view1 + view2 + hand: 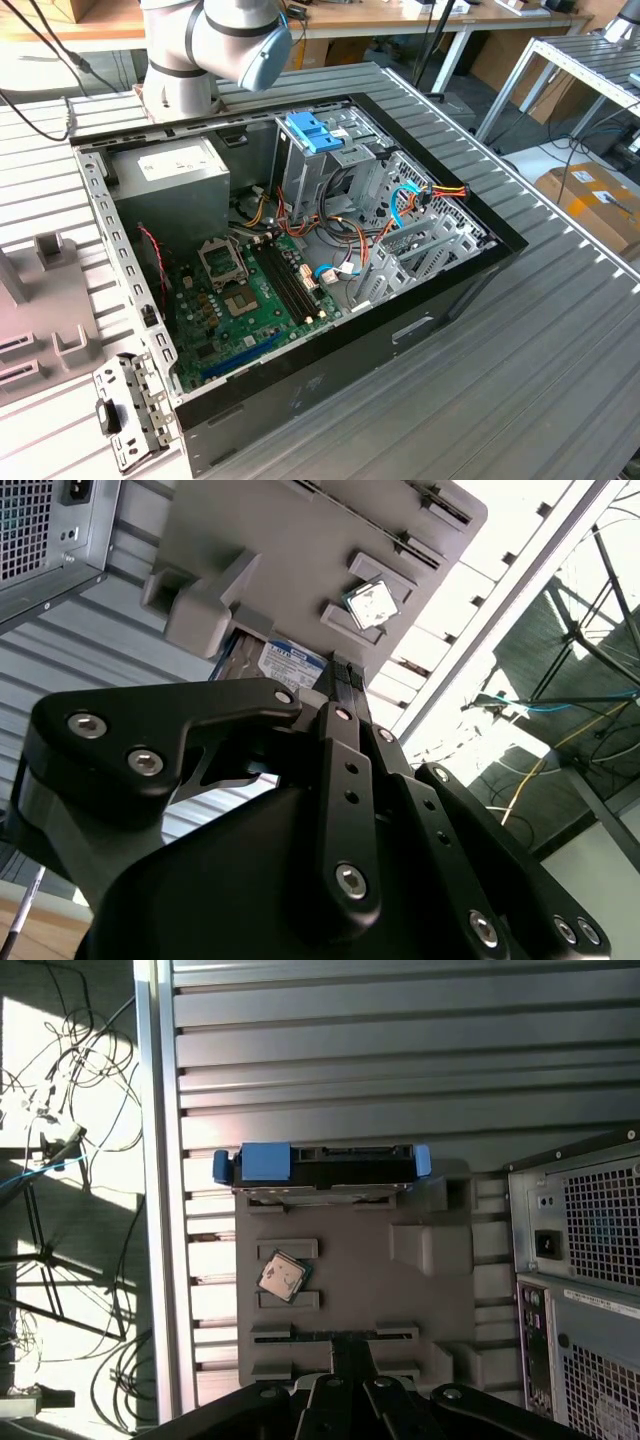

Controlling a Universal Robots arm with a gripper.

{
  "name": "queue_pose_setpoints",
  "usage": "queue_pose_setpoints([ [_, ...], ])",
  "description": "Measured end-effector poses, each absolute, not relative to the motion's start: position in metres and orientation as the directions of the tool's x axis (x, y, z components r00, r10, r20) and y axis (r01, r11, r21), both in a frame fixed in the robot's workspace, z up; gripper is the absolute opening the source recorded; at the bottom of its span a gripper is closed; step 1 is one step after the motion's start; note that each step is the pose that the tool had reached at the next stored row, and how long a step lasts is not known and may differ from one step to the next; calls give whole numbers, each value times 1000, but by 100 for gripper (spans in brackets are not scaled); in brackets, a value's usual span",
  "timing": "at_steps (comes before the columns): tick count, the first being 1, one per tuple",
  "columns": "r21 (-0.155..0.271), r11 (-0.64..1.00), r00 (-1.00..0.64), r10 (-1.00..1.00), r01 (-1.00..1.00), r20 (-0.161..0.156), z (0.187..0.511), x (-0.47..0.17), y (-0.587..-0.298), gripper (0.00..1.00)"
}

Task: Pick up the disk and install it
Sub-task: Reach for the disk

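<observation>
Disk (325, 1167), dark metal in light-blue bracket, sits at gray holder's (440, 1305) end; jaws closed, empty.

Blue plastic-framed disk (325, 1165); matt grey plastic tray (360, 1295); ribbed bare-metal table (400, 1060).

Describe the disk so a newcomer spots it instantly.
Beside the computer case on the ribbed table lies a grey tray. The disk stands on edge in its end slot, near the processor chip; only it on the tray has a light blue bracket.
</observation>
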State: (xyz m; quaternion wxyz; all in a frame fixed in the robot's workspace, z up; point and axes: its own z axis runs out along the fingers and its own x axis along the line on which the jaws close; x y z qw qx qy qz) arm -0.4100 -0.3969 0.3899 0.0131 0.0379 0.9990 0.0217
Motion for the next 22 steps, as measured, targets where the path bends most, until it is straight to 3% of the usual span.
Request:
queue_pose_setpoints([
  [22,44,996,-997,76,75,-24,390,-409,-390,11],
])
